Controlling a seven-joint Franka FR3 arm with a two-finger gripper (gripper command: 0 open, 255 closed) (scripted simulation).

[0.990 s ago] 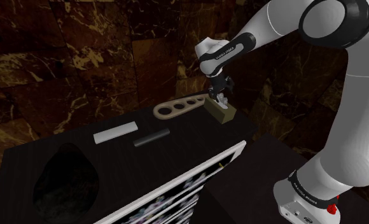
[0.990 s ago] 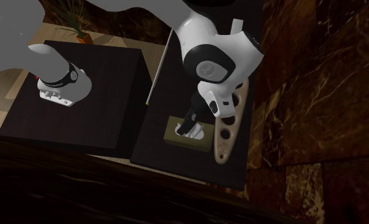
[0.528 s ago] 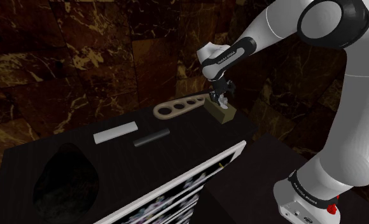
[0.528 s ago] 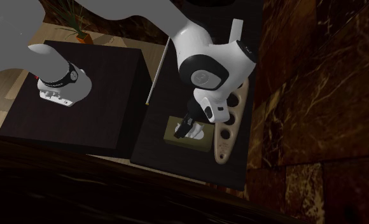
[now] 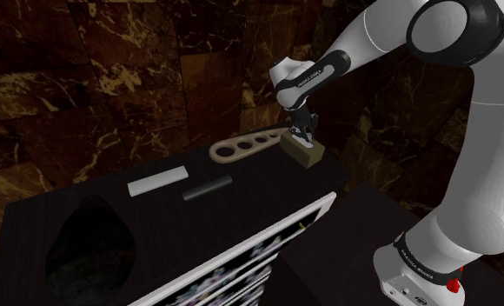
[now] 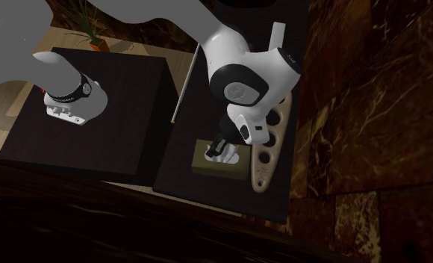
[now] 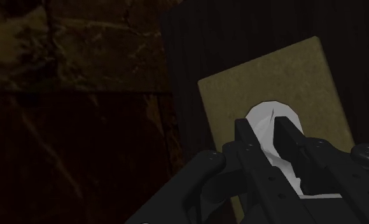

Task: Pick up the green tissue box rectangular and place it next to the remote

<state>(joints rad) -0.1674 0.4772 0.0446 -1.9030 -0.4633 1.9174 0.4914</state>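
Note:
The tissue box (image 5: 307,156) is a small olive-tan block at the far end of the dark table (image 5: 155,217), with a white tissue (image 7: 272,121) poking out of its top. My gripper (image 5: 303,136) stands right on top of the box, pointing down. In the wrist view the gripper (image 7: 267,130) is shut, both black fingers clasping the tissue over the box lid (image 7: 266,73). From the second exterior view the hand (image 6: 224,149) covers part of the box (image 6: 204,159). A dark slim remote-like bar (image 5: 207,188) lies mid-table, well apart from the box.
A beige board with round holes (image 5: 246,148) lies just beside the box, also seen as the board (image 6: 269,149). A white flat bar (image 5: 157,182) lies near the dark bar. A large dark lump (image 5: 89,239) and a white-framed panel (image 5: 285,230) occupy the near part.
The fingers were open over the box and have now shut on the white tissue. The hand dropped slightly onto the box top; the box has not moved.

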